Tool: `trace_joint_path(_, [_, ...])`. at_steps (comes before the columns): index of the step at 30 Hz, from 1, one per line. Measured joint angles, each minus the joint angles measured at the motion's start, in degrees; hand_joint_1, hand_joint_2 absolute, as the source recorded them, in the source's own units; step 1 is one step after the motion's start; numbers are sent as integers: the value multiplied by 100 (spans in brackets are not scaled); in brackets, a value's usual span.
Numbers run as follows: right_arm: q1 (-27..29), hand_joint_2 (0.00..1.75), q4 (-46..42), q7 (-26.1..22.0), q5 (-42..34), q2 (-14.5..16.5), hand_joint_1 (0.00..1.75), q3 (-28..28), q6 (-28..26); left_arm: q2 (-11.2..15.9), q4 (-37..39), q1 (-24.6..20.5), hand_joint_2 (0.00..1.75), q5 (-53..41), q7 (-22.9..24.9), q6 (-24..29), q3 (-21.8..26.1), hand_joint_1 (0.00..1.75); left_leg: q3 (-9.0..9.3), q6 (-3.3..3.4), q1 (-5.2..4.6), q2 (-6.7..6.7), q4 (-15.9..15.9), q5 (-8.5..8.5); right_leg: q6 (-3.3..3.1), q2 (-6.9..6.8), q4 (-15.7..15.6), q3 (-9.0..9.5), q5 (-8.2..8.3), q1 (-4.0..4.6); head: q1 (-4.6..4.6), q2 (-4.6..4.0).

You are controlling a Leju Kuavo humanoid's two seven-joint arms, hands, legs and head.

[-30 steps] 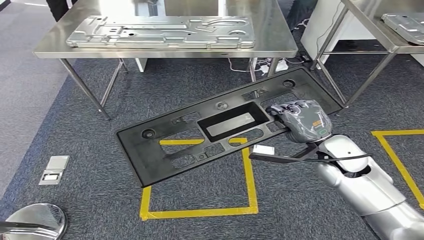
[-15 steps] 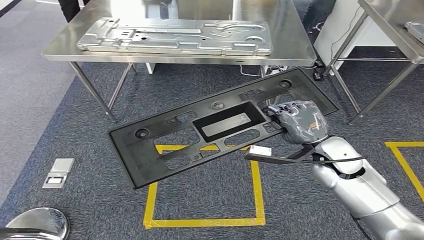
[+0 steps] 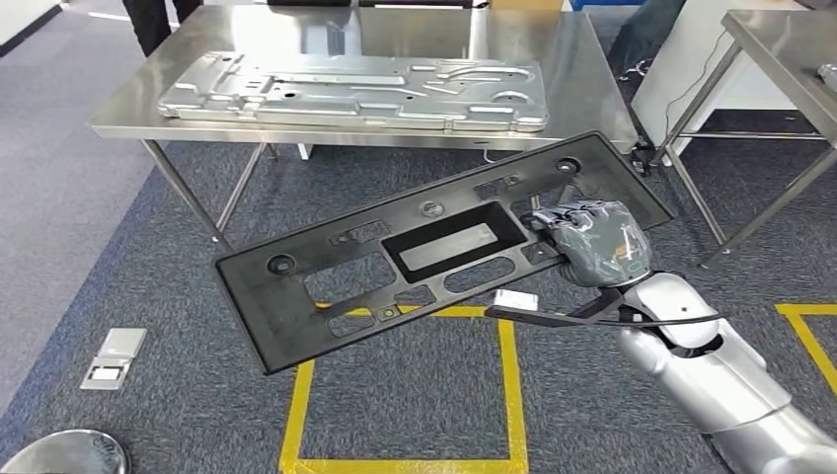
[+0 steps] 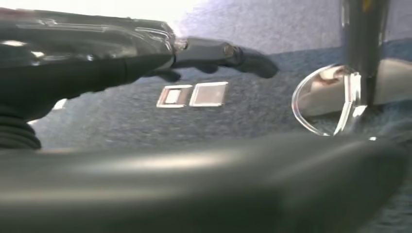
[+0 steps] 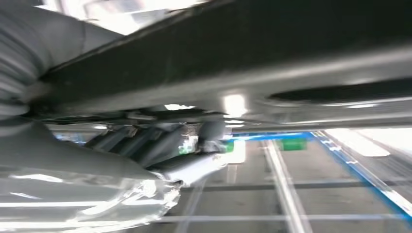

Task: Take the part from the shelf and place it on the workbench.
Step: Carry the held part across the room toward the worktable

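A long black plastic part (image 3: 395, 267) with cut-outs hangs tilted over the carpet in the head view. My right hand (image 3: 592, 237) grips it near its right end, fingers curled over the edge. The right wrist view has the part's dark underside (image 5: 291, 43) close above the curled fingers (image 5: 145, 141). The steel workbench (image 3: 582, 99) stands just beyond the part's far edge and carries a large silver metal panel (image 3: 355, 91). My left hand (image 4: 121, 58) hangs low over the floor with fingers stretched out, holding nothing.
A second steel table (image 3: 780, 49) stands at the right, with a white cabinet (image 3: 681, 69) between the two tables. Yellow tape (image 3: 508, 385) marks squares on the carpet. A silver floor box (image 3: 114, 357) lies at the left. A person's legs (image 3: 163, 20) stand behind the workbench.
The whole picture has shifted, so the camera has moved; more of the workbench top shows. The part stays in my right hand at the same tilt.
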Motion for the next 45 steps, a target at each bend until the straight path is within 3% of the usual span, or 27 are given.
trace_joint_path(2, [-28,175,-8,0,23,10,175,-3,-3,7,-1,-17,175,-3,1,1,0,0,-171,-47,10,13,360,-146,-44,-18,-32,115,-46,-36,-4,-1])
trace_joint_path(4, [-45,175,-9,0,69,16,175,-1,-7,5,-1,-21,175,-3,2,-7,0,0,-587,-102,31,20,980,-386,-64,-23,-35,186,-117,-45,-13,-2])
trace_joint_path(6, [-43,175,-7,0,103,19,175,8,-8,3,-1,-3,175,-3,1,-23,0,0,-917,-141,56,24,1287,-417,-56,-21,-35,264,-197,-48,-14,-2])
trace_joint_path(7, [-46,175,-7,0,113,19,175,12,-8,4,-1,5,175,-3,1,-31,1,0,-954,-151,64,27,1171,-257,-42,-21,-34,320,-242,-54,-14,-2])
trace_joint_path(9, [-68,175,-6,0,140,19,175,18,-4,5,-1,11,175,-3,1,-36,2,0,-824,-154,68,46,578,253,5,-26,-41,453,-340,-72,-14,-2])
trace_joint_path(10, [-91,175,-4,0,155,20,175,22,-2,4,0,10,175,-3,2,-39,3,0,-768,-143,54,65,288,375,34,-29,-44,502,-380,-76,-15,-2])
trace_joint_path(12, [-138,175,0,1,175,20,175,33,6,2,1,12,175,-3,3,-43,4,0,-728,-76,21,91,44,417,109,-29,-54,558,-437,-67,-17,-1])
trace_joint_path(15, [-176,175,-3,9,189,17,175,40,5,4,1,24,175,-4,4,-44,11,0,-650,68,19,80,-7,399,222,-21,13,607,-471,-61,-14,-1])
trace_joint_path(17, [-223,175,-13,18,193,11,175,42,2,6,1,13,175,-8,3,-40,21,0,-558,147,30,71,-27,364,245,-14,344,447,-583,-63,-7,-2])
trace_joint_path(20, [-248,175,-20,31,196,6,175,44,1,4,1,5,175,-17,3,-36,31,0,-452,205,7,64,-31,255,246,-5,1263,-182,-912,-55,-4,-1])
trace_joint_path(21, [-241,175,-20,34,196,5,175,46,1,3,1,8,175,-18,3,-36,32,0,-404,209,-4,60,-31,210,236,-5,1406,-346,-936,-51,-3,-1])
trace_joint_path(22, [-237,175,-21,35,197,1,175,47,1,3,1,10,175,-19,3,-36,32,0,-341,207,-14,54,-31,159,216,-4,1357,-422,-846,-43,-3,-1])
trace_joint_path(25, [-243,175,-31,38,195,-32,175,45,-1,-3,2,4,175,-20,3,-36,33,0,-128,184,-37,40,-35,-6,100,7,495,-299,-143,27,-7,-2])
trace_joint_path(27, [-250,175,-39,46,192,-54,175,41,-3,-13,3,-6,175,-21,4,-34,34,0,-57,130,-34,33,-42,-84,34,19,179,-248,31,78,-7,-1])
trace_joint_path(31, [-288,175,-72,56,190,-78,175,30,-7,-13,4,-17,175,-29,6,-33,37,0,4,36,-35,33,113,-105,-57,10,60,-43,-21,46,-8,-2])
trace_joint_path(33, [-325,175,-90,61,189,-78,175,30,-7,2,4,-37,175,-29,4,-32,38,0,-257,-29,-18,42,568,-188,-84,-2,6,93,-81,7,-14,-2])
trace_joint_path(36, [-344,175,-89,88,221,-77,175,40,-2,3,5,-28,175,-32,3,-33,39,0,-880,-129,33,48,1236,-459,-84,1,-2,234,-220,-16,-19,-2])
trace_joint_path(37, [-342,175,-88,97,239,-77,175,44,-1,1,5,-16,175,-35,3,-33,39,0,-985,-149,46,51,1220,-437,-73,4,-2,300,-278,-24,-20,-2])
trace_joint_path(38, [-343,175,-87,103,255,-77,175,46,1,0,5,-6,175,-36,3,-32,39,0,-1010,-160,53,52,1044,-297,-56,6,-2,382,-341,-33,-20,-2])
trace_joint_path(40, [-349,175,-85,107,267,-77,175,49,1,2,5,1,175,-37,3,-31,39,0,-957,-148,50,62,486,215,-4,-2,-4,555,-476,-50,-20,-2])
trace_joint_path(42, [-359,175,-81,110,269,-75,175,55,2,1,5,8,175,-44,3,-31,39,0,-935,-77,17,80,148,500,66,-5,-20,641,-575,-52,-23,-1])
trace_joint_path(45, [-369,175,-88,115,275,-84,175,48,1,5,5,17,175,-64,3,-22,39,0,-867,70,-4,85,83,470,177,7,9,711,-599,-46,-28,-2])
